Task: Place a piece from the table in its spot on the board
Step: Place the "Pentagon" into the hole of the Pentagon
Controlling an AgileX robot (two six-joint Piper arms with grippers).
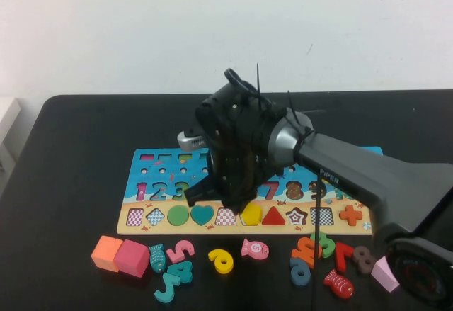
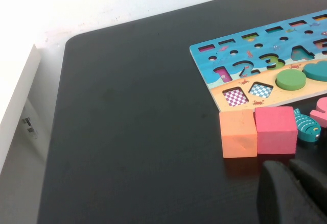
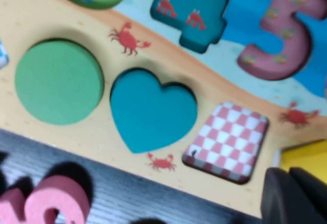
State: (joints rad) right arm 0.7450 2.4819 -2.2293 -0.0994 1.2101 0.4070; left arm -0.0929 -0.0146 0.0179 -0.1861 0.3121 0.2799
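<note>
The yellow pentagon piece is seen just below the centre of the high view, on the sandy strip of the puzzle board, directly beneath the right gripper. It lies between the empty checkered slot on its left and the red triangle on its right. Whether it is fully seated in its cut-out or only resting on it cannot be told. In the right wrist view only a yellow corner of it is shown at the right edge, just above the dark fingertips.

The right gripper is closed right down, its fingers together, and nothing is visibly caught between them; it is judged to be hovering above the piece rather than touching or carrying it. No long axis is offered by the piece, being flat and about as wide as tall.

The right arm is by far the nearer. The left gripper is parked at the lower left, near the orange block and pink block on the black table; its fingers are together.
</note>
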